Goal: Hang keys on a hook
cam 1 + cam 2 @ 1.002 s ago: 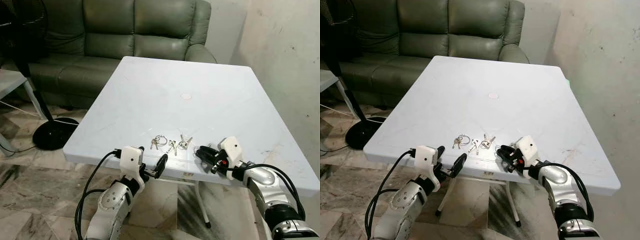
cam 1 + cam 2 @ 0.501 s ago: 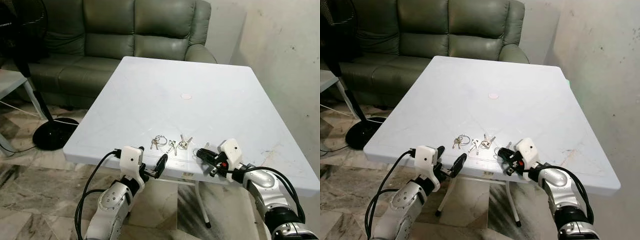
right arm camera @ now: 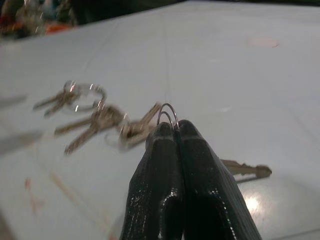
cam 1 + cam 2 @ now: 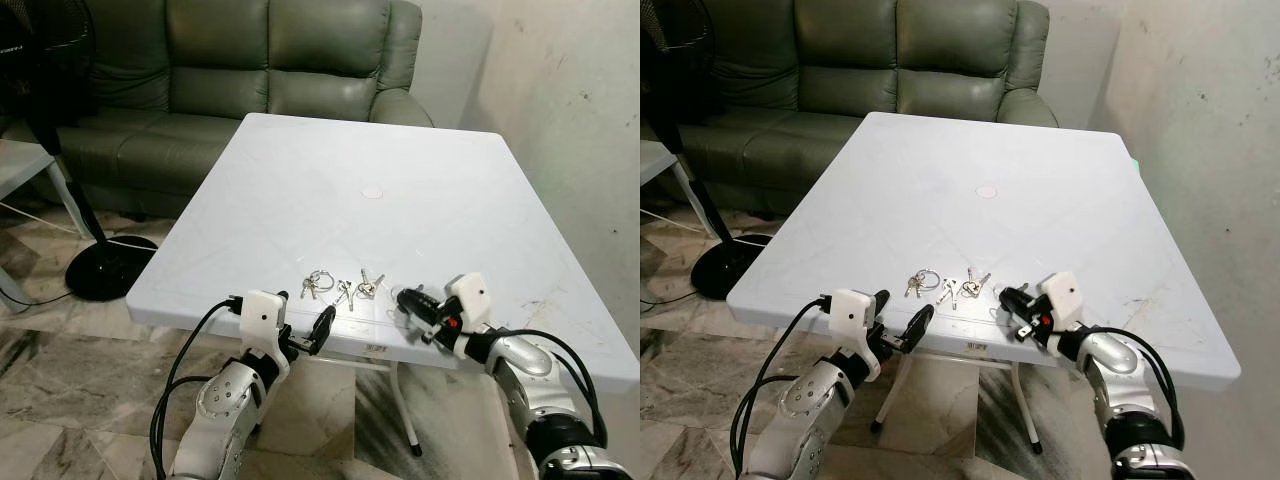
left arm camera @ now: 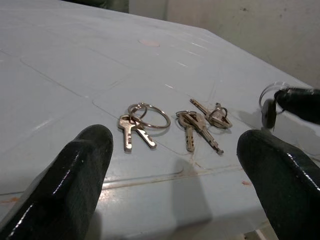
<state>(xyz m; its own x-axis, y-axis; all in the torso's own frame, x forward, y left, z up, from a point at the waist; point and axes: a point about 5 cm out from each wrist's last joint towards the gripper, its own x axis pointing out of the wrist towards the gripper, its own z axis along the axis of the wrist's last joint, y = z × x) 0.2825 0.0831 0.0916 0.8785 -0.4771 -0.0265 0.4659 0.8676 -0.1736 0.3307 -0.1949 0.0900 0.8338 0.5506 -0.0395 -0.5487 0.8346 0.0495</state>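
Left tool [image 5: 170, 175]: fingers apart
Keys [image 5: 172, 122]: three bunches on the white surface [image 5: 75, 60]
Right tool [image 5: 295, 102]: pinching a key ring [image 5: 267, 100]

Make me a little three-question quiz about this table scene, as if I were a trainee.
1. True or false: the right gripper is shut on a key ring.
2. How many key bunches lie loose on the table near its front edge? A) one B) three C) five
3. Fill in: the left gripper hangs just off the table's front edge with its fingers ____.

Key
1. True: the wrist view shows the ring pinched between the closed fingertips, with a key trailing on the table.
2. B: three bunches lie in a row.
3. Open, with nothing between them.
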